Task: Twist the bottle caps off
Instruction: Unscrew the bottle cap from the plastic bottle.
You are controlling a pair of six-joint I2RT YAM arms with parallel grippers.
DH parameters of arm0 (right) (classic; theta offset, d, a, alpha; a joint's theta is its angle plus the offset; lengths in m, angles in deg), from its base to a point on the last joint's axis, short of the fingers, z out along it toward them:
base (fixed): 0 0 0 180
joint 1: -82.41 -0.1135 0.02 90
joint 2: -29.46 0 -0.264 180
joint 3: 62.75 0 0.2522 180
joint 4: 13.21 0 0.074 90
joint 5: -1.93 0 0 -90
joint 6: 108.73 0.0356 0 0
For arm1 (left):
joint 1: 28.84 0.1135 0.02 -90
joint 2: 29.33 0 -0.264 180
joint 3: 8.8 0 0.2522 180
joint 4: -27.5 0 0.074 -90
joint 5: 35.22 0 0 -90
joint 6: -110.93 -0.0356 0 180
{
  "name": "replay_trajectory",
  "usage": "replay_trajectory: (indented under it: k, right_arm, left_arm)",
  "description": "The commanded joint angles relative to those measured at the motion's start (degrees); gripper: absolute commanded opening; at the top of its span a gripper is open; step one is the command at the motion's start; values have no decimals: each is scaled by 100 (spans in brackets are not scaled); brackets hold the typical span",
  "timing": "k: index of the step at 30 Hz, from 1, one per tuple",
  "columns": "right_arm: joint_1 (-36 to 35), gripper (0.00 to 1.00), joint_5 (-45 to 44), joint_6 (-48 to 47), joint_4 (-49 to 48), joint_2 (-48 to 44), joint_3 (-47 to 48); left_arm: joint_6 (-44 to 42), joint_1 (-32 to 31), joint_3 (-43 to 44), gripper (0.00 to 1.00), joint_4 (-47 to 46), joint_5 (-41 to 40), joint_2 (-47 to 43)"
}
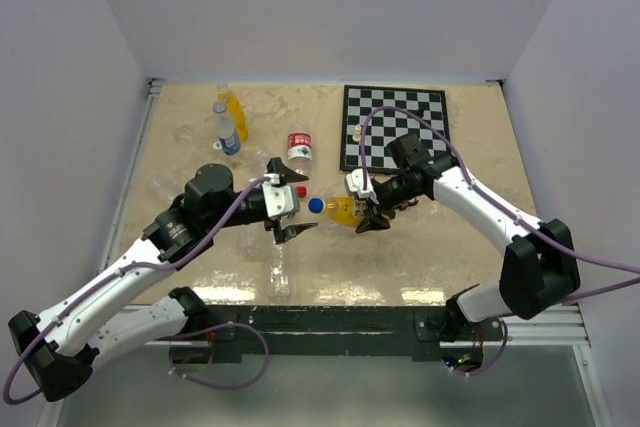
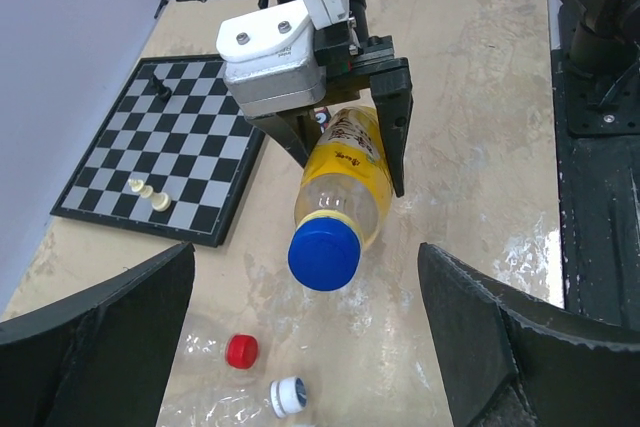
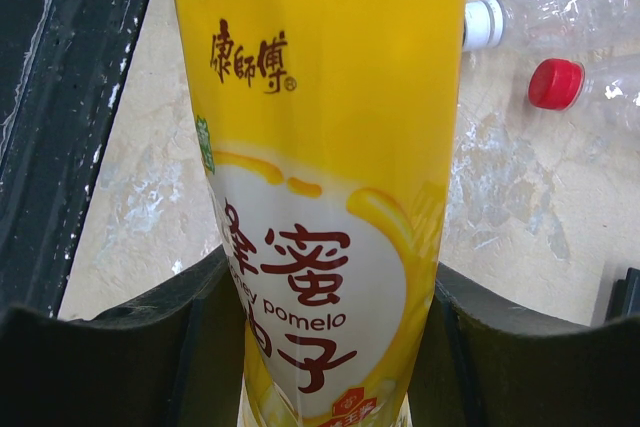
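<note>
Left wrist view: an orange-yellow bottle [image 2: 345,162] is clamped by the right fingers [image 2: 397,137], its blue cap [image 2: 323,255] presented to the wide-open, empty left fingers [image 2: 500,347] for unscrewing.

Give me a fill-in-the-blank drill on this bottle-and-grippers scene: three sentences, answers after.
1. The right gripper is shut on a yellow bottle whose cap is ____ in colour.
2. The left gripper is ____, with its jaws either side of that cap.
3. The chessboard carries white pieces and one ____ piece.
Missing words: blue; open; black.
</note>
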Motion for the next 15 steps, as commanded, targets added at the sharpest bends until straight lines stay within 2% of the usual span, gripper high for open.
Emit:
replay_trajectory:
  k: [1,11,14,15]
  right_arm:
    - [11,0,259,-139,-56,-76,244]
    - [11,0,251,-139,-56,-76,244]
    - [11,0,259,-148,-56,-59,244]
    - [11,0,259,-148,-56,-59,244]
  left_arm:
    - [53,16,99,95,-332,273,75]
    - [18,16,161,74,-164,414,374]
    - [18,16,179,64,-156,484,462]
    - [18,16,187,58,-173,510,488]
